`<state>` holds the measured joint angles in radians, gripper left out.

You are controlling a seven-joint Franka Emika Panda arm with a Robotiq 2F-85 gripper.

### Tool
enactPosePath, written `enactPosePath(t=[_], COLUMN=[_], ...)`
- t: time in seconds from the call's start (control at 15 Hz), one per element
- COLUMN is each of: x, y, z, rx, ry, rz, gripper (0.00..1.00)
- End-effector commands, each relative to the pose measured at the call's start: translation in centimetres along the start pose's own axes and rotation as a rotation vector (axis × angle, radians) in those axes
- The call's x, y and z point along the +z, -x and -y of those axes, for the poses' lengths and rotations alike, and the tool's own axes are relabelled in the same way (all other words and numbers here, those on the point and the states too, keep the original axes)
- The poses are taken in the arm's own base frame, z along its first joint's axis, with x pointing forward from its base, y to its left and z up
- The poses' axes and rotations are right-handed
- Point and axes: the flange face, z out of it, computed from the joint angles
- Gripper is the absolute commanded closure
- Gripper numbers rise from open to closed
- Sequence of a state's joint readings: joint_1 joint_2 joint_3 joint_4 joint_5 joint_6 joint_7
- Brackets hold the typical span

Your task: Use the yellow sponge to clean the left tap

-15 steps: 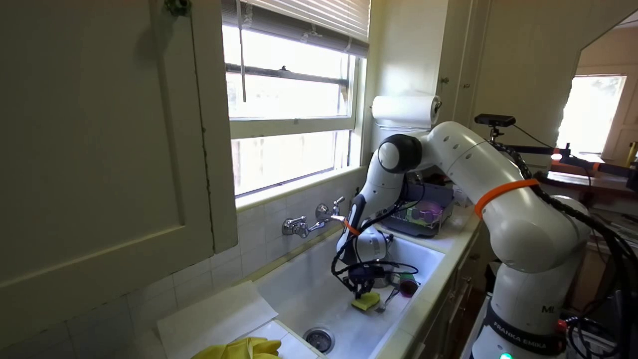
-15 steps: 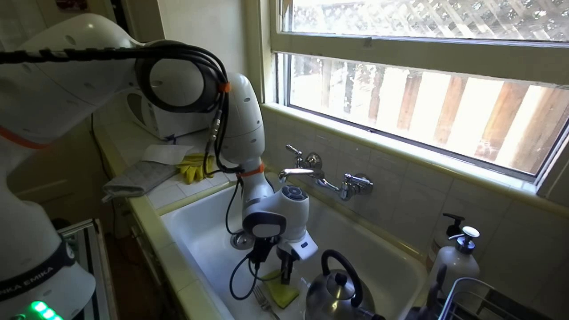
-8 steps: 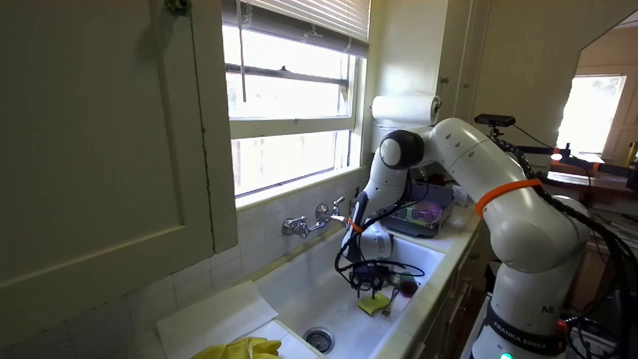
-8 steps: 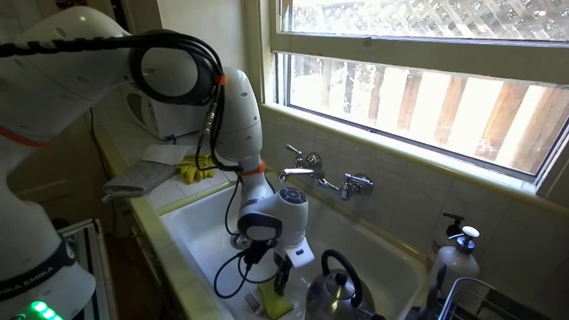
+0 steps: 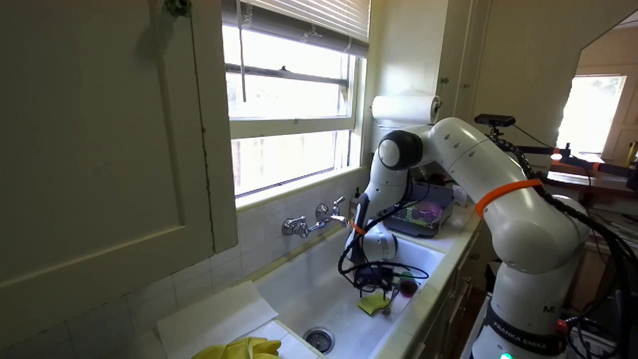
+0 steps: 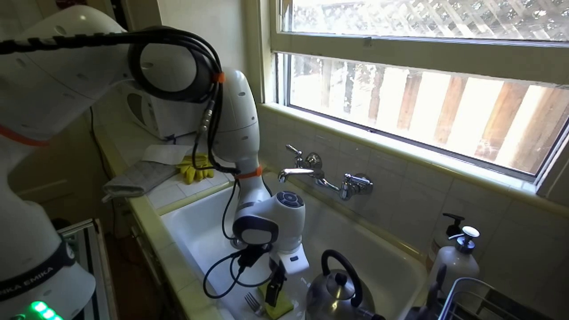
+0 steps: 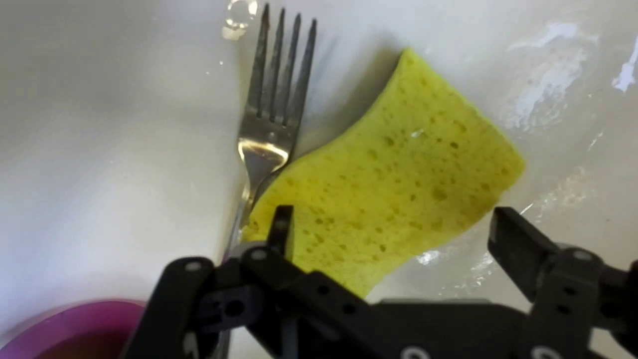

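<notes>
The yellow sponge lies in the white sink, slightly curved. Above it hangs my gripper with its jaws wide open and nothing held. One finger overlaps the sponge's lower left end in the wrist view; the other finger is past its right edge, over bare sink. Whether they touch the sponge I cannot tell. On the tiled wall above the sink, the left tap shows in both exterior views, well away from my gripper.
A fork lies against the sponge's edge. Near it stand a purple cup and a steel kettle. The faucet spout juts over the sink. Soap bottles and a dish rack are beside the basin.
The fingers, close together at the sponge a second ago, have spread apart. The sponge has shifted slightly toward the fork, and my gripper has moved a little the same way.
</notes>
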<state>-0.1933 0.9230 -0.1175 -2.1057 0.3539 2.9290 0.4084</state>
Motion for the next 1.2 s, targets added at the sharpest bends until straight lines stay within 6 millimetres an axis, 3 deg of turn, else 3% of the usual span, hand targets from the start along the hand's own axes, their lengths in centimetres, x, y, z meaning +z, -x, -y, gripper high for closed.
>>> enactPosePath(t=[0.0, 0.73, 0.8, 0.87, 1.0, 1.13], x=[0.2, 3.2, 3.4, 3.5, 3.7, 3.7], y=[0.4, 0.9, 0.9, 0.9, 0.9, 0.9], z=[-0.3, 1.5, 1.6, 1.6, 1.6, 1.6], rx=[0.031, 0.048, 0.050, 0.055, 0.064, 0.068], ry=[0.054, 0.011, 0.008, 0.003, 0.001, -0.003], rz=[0.023, 0.031, 0.032, 0.030, 0.029, 0.030], gripper=[0.00, 0.00, 0.09, 0.28, 0.40, 0.45])
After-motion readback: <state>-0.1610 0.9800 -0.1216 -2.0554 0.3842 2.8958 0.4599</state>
